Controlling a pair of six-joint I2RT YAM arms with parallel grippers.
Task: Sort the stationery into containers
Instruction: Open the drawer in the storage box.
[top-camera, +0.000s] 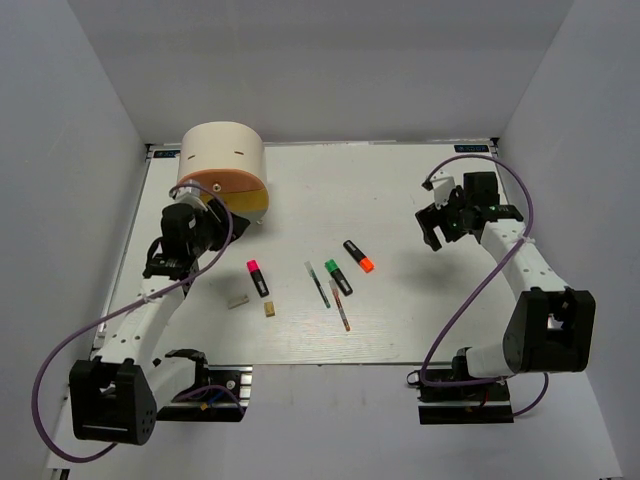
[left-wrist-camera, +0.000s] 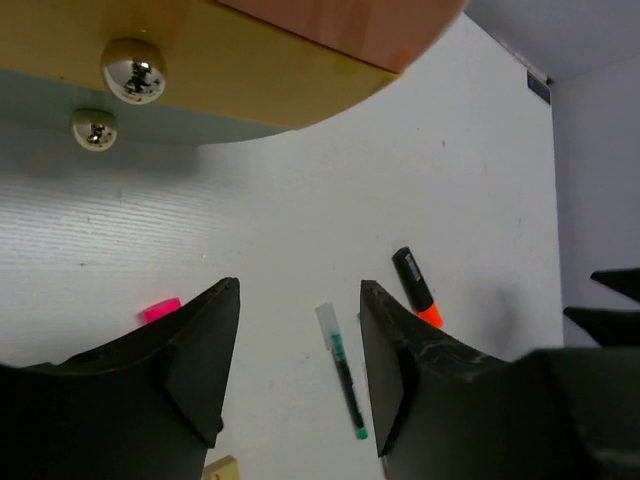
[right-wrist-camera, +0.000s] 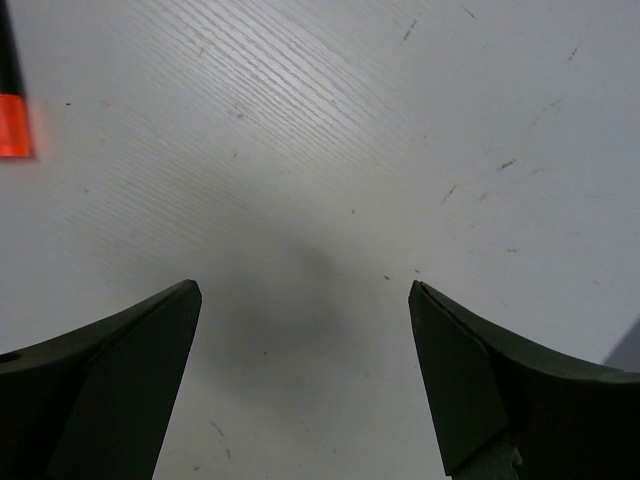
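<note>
The cream drum (top-camera: 222, 150) stands at the far left, with orange, yellow and grey drawers shut in its round front. The pink (top-camera: 258, 277), green (top-camera: 338, 276) and orange (top-camera: 359, 256) highlighters, two pens (top-camera: 318, 283) (top-camera: 340, 305), a grey block (top-camera: 237, 301) and a tan block (top-camera: 270, 310) lie mid-table. My left gripper (top-camera: 212, 226) is open and empty beside the drawers; its view shows the drawer knobs (left-wrist-camera: 134, 71), a pen (left-wrist-camera: 342, 370) and the orange highlighter (left-wrist-camera: 416, 288). My right gripper (top-camera: 438, 226) is open and empty above bare table.
White walls close in the table on the left, right and back. The right wrist view shows the orange highlighter's tip (right-wrist-camera: 14, 120) at its left edge. The right arm's fingers (left-wrist-camera: 600, 300) show at the edge of the left wrist view.
</note>
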